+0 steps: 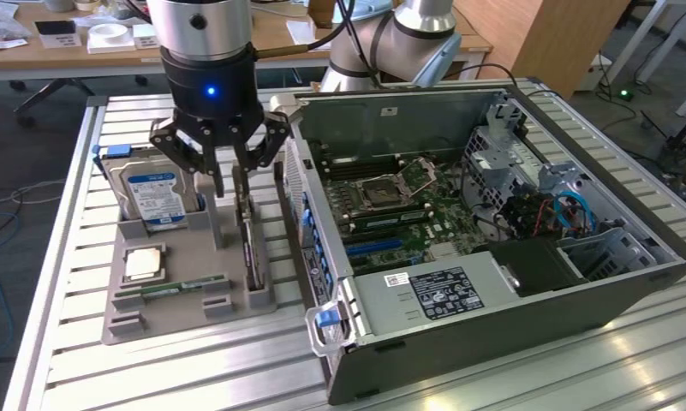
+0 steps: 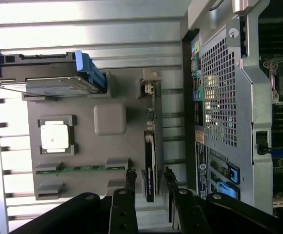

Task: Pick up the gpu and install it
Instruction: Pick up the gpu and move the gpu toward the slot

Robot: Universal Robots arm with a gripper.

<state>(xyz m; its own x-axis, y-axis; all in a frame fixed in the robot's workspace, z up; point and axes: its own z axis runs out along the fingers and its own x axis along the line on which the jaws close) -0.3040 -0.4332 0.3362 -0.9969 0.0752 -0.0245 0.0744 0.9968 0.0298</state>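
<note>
Fingers (image 2: 130,184) spread, I'm hanging over the grey parts tray (image 1: 182,324) in the left half of the exterior view. One finger sits on each side of the gpu (image 2: 150,165), and in the wrist view there's daylight between me and the card on both sides, so I have no grip on it. The gpu stands on its edge in the tray's slot on the side nearest the open computer case (image 1: 492,325). Beside it in the tray are a hard drive (image 1: 148,193) with a blue-white label, upright at the far-left end, a square processor chip (image 1: 143,261) lying flat and a green memory stick (image 1: 177,287). Tray and case both rest on the slatted metal counter (image 1: 114,377).
</note>
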